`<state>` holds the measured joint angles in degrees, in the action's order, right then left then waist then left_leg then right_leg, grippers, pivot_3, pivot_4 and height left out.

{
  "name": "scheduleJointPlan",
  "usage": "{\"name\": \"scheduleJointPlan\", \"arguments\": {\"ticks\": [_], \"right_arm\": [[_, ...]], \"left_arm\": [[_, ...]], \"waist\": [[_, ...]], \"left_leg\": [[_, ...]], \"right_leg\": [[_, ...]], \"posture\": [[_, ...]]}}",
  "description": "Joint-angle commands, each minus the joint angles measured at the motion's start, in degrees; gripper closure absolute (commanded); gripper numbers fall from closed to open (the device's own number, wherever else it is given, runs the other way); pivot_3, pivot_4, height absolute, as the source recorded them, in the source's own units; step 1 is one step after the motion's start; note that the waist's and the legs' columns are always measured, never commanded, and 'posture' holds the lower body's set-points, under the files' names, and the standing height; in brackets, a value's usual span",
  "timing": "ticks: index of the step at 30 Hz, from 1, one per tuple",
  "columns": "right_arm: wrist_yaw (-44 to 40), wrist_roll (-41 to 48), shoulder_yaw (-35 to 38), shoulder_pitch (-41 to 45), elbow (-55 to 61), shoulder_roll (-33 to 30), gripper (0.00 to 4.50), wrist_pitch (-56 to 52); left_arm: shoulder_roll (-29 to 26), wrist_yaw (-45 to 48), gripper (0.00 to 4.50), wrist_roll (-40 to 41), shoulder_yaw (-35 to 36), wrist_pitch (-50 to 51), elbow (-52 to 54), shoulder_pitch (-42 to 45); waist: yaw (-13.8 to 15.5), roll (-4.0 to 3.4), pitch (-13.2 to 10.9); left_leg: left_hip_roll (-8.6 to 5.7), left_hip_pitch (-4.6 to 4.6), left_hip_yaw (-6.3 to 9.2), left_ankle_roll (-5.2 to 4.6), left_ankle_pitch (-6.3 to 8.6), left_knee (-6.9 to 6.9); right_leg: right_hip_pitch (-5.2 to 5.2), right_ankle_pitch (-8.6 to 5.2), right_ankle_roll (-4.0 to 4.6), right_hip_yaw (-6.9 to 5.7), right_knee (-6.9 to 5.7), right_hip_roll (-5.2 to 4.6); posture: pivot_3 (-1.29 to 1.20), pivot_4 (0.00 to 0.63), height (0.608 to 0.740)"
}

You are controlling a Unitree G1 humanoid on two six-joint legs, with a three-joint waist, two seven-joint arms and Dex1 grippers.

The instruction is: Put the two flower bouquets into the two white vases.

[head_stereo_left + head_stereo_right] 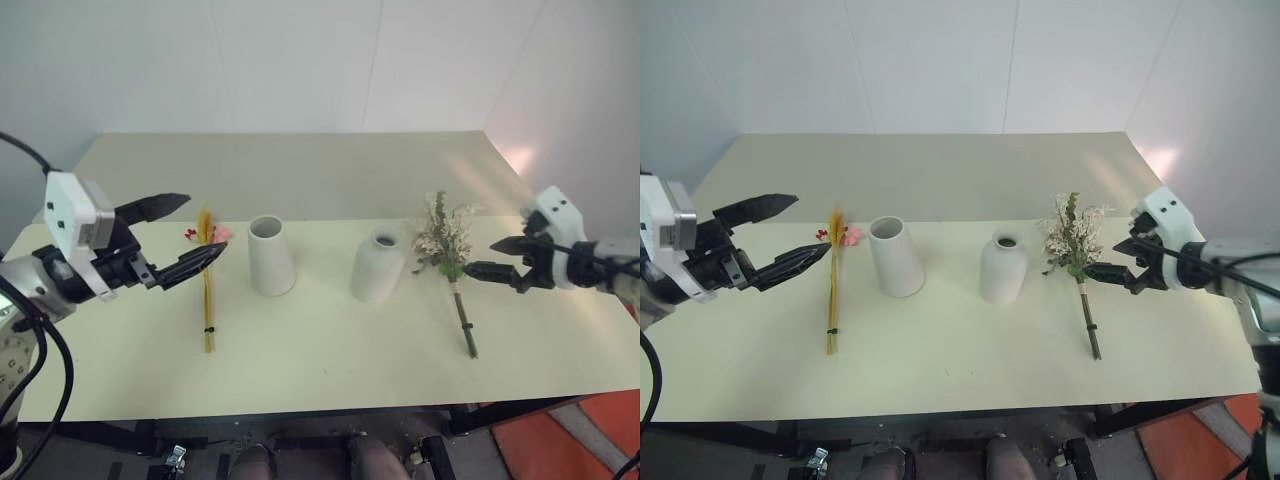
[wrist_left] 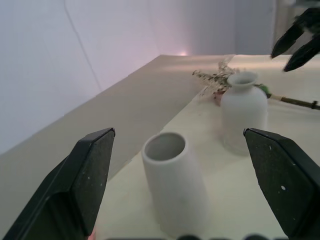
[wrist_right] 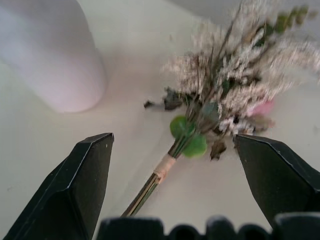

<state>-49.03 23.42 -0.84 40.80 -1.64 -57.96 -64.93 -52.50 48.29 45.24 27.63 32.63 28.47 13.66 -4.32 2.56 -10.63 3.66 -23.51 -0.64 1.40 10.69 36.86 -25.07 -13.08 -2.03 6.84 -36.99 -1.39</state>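
Two white vases stand mid-table: a tapered cone vase with a wide mouth and a rounded bottle vase with a narrow mouth. Flat on the table to the cone's left lies the slim bouquet of yellow stalks with small pink-red blossoms. Right of the bottle vase, also lying flat, is the bushy bouquet of beige sprays, green leaves and a pink bloom. My left gripper hovers open, just left of the slim bouquet's head. The right gripper is open, pointing at the bushy bouquet's wrapped stem.
The pale table has free room in front of the vases and a wide bare stretch behind them, up to white walls. Its front edge runs close below the bouquet stems. An orange floor patch shows at the lower right.
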Motion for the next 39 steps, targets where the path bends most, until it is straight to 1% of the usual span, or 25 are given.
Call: {"name": "scheduleJointPlan", "arguments": {"ticks": [1, 5, 8, 12, 13, 14, 15, 19, 20, 24, 25, 26, 27, 28, 30, 33, 35, 36, 39], "right_arm": [[1.37, -0.85, -6.13, 6.8, -2.38, 0.24, 0.0, -12.24], [2.17, -2.21, -14.37, 12.92, -8.87, 2.83, 0.0, -18.66], [2.4, -4.29, -19.3, 15.94, -16.6, 5.24, 0.0, -18.56], [-1.69, -5.29, -25.34, 20.75, -24.36, 7.67, 0.0, -17.43], [-2.8, -5.71, -26.78, 21.47, -25.27, 8.12, 0.18, -16.46], [-3.39, -6.4, -28.09, 21.94, -25.96, 8.67, 0.39, -15.31], [-3.94, -7.01, -29.03, 22.41, -27.15, 9.35, 0.58, -14.29], [-4.03, -10.7, -30.13, 23.47, -34.77, 12.69, 1.95, -8.98], [-4.05, -11.54, -29.9, 23.75, -36.37, 13.31, 2.25, -7.86], [-4.95, -13.63, -28.53, 24.79, -40.6, 14.58, 3.7, -5.17], [-5.14, -13.57, -27.39, 24.88, -41.41, 14.68, 4.06, -4.7], [-5.22, -13.73, -26.63, 24.94, -41.82, 14.61, 4.28, -4.67], [-4.26, -13.75, -24.78, 24.51, -41.48, 14.31, 4.28, -4.28], [-2.26, -13.2, -21.3, 24.09, -41.3, 14.22, 4.28, -3.87], [2.66, -11.69, -12.61, 21.87, -38.58, 13.35, 4.28, -1.3], [9.97, -8.59, 2.5, 16.84, -29.31, 13.26, 4.28, 4.68], [13.84, -6.31, 10.55, 14.66, -22.65, 14.75, 4.28, 6.36], [16.41, -5.56, 13.99, 13.27, -19.06, 16.39, 4.28, 9.11], [19.64, -2.16, 20.95, 12.13, -10.99, 21.51, 4.28, 16.01]], "left_arm": [[-1.29, 1.72, 0.02, 0.71, -0.43, -0.9, 0.27, 1.38], [-1.83, 3.84, 0.02, 0.4, -0.92, -1.08, 0.37, 0.83], [-1.6, 3.93, 0.02, 0.43, -0.96, -1.08, 0.51, 0.81], [-1.57, 4.21, 0.02, 0.21, -0.67, -1.02, 0.32, 0.35], [-1.66, 4.3, 0.0, 0.23, -0.54, -0.85, 0.38, 0.05], [-1.7, 4.43, 0.0, 0.21, -0.38, -0.83, 0.47, -0.3], [-1.75, 4.4, 0.0, 0.14, -0.36, -0.79, 0.57, -0.5], [-1.48, 3.71, 0.0, 0.14, -0.08, -0.73, 1.52, -1.27], [-1.4, 3.48, 0.0, 0.26, 0.14, -0.61, 1.91, -1.63], [-1.39, 2.83, 0.0, 0.59, 1.02, -0.41, 2.77, -2.94], [-1.25, 2.4, 0.0, 0.85, 1.14, -0.29, 2.73, -2.9], [-1.14, 2.06, 0.0, 1.13, 1.25, -0.19, 2.67, -2.8], [-1.18, 1.8, 0.0, 1.13, 1.16, -0.16, 2.53, -2.61], [-1.28, 1.68, 0.0, 1.07, 0.98, -0.21, 2.33, -2.37], [-1.44, 1.62, 0.0, 1.03, 0.76, -0.27, 2.12, -2.2], [-1.32, 1.67, 0.0, 1.32, 0.66, -0.19, 1.73, -2.21], [-1.02, 1.62, 0.0, 1.56, 0.29, -0.12, 1.08, -1.86], [-0.81, 1.31, 0.0, 2.26, 0.06, 0.45, 0.46, -1.24], [-0.76, 0.59, 0.0, 4.18, -1.33, 2.62, -2.67, 1.98]], "waist": [[0.09, 0.0, 0.0], [0.21, 0.0, 0.0], [0.22, 0.0, 0.0], [0.18, 0.0, 0.0], [0.18, 0.0, 0.0], [0.19, 0.0, 0.0], [0.09, 0.0, 0.0], [-0.06, 0.0, 0.0], [-0.03, 0.01, 0.01], [-0.08, 0.04, 0.03], [-0.09, 0.05, 0.03], [-0.1, 0.05, 0.03], [-0.11, 0.05, 0.03], [-0.09, 0.05, 0.03], [0.07, 0.04, 0.03], [0.27, 0.04, 0.03], [0.33, 0.01, 0.01], [0.32, 0.01, 0.01], [-0.15, 0.01, 0.01]], "left_leg": [[0.01, -0.05, 0.0, 0.0, 0.0, -0.02], [0.02, -0.27, 0.0, -0.01, 0.01, -0.02], [0.01, -0.27, -0.05, -0.01, 0.01, 0.0], [0.02, -0.27, -0.06, -0.02, 0.0, 0.02], [0.02, -0.28, -0.06, -0.02, 0.0, 0.02], [0.02, -0.27, -0.06, -0.02, 0.0, 0.01], [0.03, -0.28, -0.06, -0.02, 0.0, 0.01], [0.03, -0.26, -0.06, -0.02, 0.0, 0.01], [0.03, -0.26, -0.07, -0.02, 0.0, 0.02], [0.03, -0.24, -0.07, -0.02, 0.0, 0.04], [0.04, -0.24, -0.06, -0.02, 0.0, 0.04], [0.04, -0.22, -0.06, -0.02, 0.0, 0.04], [0.04, -0.22, -0.07, -0.02, 0.0, 0.04], [0.04, -0.22, -0.07, -0.02, 0.0, 0.04], [0.02, -0.24, -0.07, -0.02, 0.0, 0.04], [0.02, -0.28, -0.06, -0.02, 0.0, 0.02], [0.02, -0.34, -0.06, -0.02, 0.0, 0.01], [0.01, -0.35, -0.07, -0.02, 0.0, 0.02], [0.04, -0.27, -0.05, -0.02, 0.0, 0.03]], "right_leg": [[-0.05, -0.01, 0.01, 0.01, 0.0, 0.02], [-0.22, -0.01, -0.01, 0.0, 0.0, 0.03], [-0.21, 0.0, -0.02, 0.03, 0.03, 0.02], [-0.21, 0.01, -0.04, 0.03, 0.0, 0.03], [-0.23, 0.04, -0.09, 0.03, 0.0, 0.04], [-0.23, 0.2, -0.36, 0.03, -0.01, 0.03], [-0.24, 0.21, -0.38, 0.03, -0.01, 0.04], [-0.22, 0.23, -0.42, 0.03, -0.01, 0.05], [-0.22, 0.24, -0.44, 0.03, -0.02, 0.05], [-0.19, 0.26, -0.46, 0.03, -0.02, 0.05], [-0.19, 0.26, -0.46, 0.02, -0.02, 0.05], [-0.18, 0.26, -0.46, 0.02, -0.02, 0.06], [-0.18, 0.27, -0.47, 0.03, -0.02, 0.06], [-0.18, 0.28, -0.48, 0.03, -0.02, 0.06], [-0.2, 0.29, -0.48, 0.04, -0.02, 0.05], [-0.21, 0.28, -0.49, 0.03, 0.0, 0.05], [-0.24, 0.28, -0.5, 0.03, 0.01, 0.05], [-0.25, 0.28, -0.51, 0.05, 0.0, 0.05], [-0.2, 0.32, -0.56, 0.04, -0.05, 0.09]], "posture": [[0.0, 0.15, 0.74], [0.0, 0.15, 0.74], [0.0, 0.15, 0.74], [0.0, 0.15, 0.74], [0.0, 0.15, 0.74], [0.0, 0.15, 0.74], [0.0, 0.15, 0.74], [0.0, 0.15, 0.74], [0.0, 0.15, 0.74], [0.0, 0.15, 0.74], [0.0, 0.15, 0.74], [0.0, 0.15, 0.74], [0.0, 0.15, 0.74], [0.0, 0.15, 0.74], [0.0, 0.15, 0.74], [0.0, 0.15, 0.74], [0.0, 0.15, 0.74], [0.0, 0.15, 0.74], [0.0, 0.15, 0.74]]}}
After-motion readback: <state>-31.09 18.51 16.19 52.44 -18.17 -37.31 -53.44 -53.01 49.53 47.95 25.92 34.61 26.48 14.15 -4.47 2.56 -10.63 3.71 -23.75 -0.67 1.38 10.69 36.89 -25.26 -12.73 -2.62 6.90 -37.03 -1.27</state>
